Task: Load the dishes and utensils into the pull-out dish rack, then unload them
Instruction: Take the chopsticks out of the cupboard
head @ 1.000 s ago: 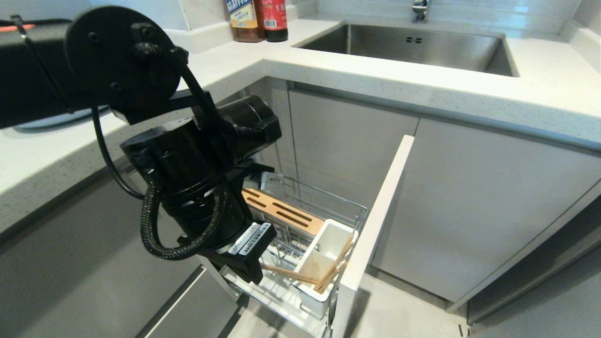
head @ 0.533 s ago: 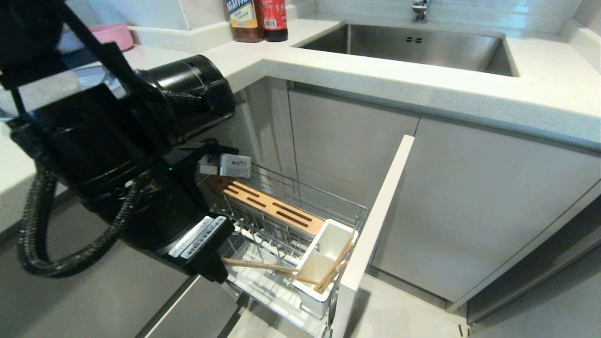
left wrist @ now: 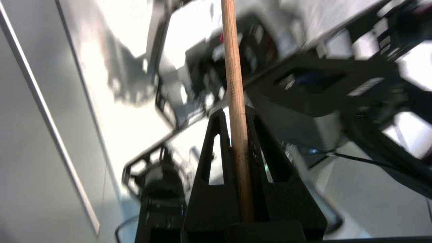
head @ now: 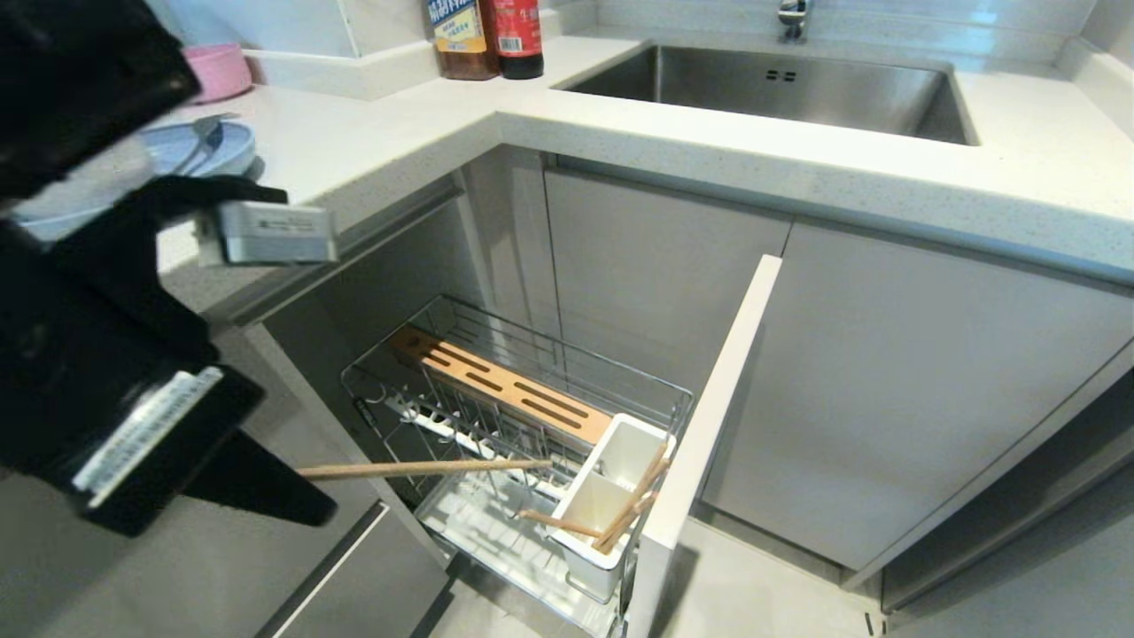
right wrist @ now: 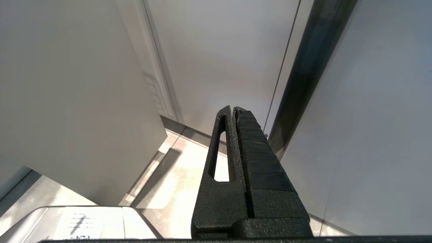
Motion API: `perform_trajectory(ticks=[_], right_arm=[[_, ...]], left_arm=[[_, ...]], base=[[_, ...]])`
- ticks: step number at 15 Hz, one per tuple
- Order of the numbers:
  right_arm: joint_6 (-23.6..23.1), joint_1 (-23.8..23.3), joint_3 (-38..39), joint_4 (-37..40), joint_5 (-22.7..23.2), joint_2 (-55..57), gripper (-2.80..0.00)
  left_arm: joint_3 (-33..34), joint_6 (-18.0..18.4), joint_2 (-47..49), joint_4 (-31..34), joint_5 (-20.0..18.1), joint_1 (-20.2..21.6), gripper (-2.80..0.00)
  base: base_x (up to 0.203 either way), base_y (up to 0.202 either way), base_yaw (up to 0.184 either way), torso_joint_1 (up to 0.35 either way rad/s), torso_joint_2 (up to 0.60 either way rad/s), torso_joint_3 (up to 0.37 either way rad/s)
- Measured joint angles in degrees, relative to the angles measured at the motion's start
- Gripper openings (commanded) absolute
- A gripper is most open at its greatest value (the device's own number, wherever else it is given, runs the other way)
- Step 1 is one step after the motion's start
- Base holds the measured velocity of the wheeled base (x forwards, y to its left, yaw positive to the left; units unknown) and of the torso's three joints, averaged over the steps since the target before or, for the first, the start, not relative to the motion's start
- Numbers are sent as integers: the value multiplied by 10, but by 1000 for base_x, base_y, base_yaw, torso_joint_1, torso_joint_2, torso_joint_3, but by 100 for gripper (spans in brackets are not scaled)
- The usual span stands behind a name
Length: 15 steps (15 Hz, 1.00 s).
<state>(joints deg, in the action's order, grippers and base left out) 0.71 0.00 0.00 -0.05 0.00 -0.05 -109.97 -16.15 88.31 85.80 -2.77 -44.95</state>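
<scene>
We see the left gripper (left wrist: 236, 116) at near left, clamped on one wooden chopstick (head: 425, 468) that lies roughly level and points right, its tip over the pull-out dish rack (head: 532, 390). We find more chopsticks (head: 620, 518) leaning in the rack's white utensil holder (head: 611, 496), beside the slotted wooden strip (head: 505, 385). We note a light-blue plate (head: 190, 146) and a pink bowl (head: 217, 69) on the counter (head: 709, 159) at far left. The right gripper (right wrist: 234, 111) hangs pressed closed, holding nothing, before grey cabinet fronts.
</scene>
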Motion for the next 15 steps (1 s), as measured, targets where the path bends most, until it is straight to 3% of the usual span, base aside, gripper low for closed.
perform_trajectory(ticks=[4,8,11,15], right_arm=[[0,0,0,0,0,0,-280],[0,0,0,0,0,0,-280],[0,0,0,0,0,0,-280],[0,0,0,0,0,0,-280]], left_arm=[[0,-1,-87,-88,36,5,-280],[1,0,-153,-216,89,51,-280],[1,2,-181,-291,98,128,-280],[1,2,-190,-389,100,283,-280]], base=[[0,0,0,0,0,0],[0,0,0,0,0,0],[0,0,0,0,0,0],[0,0,0,0,0,0]])
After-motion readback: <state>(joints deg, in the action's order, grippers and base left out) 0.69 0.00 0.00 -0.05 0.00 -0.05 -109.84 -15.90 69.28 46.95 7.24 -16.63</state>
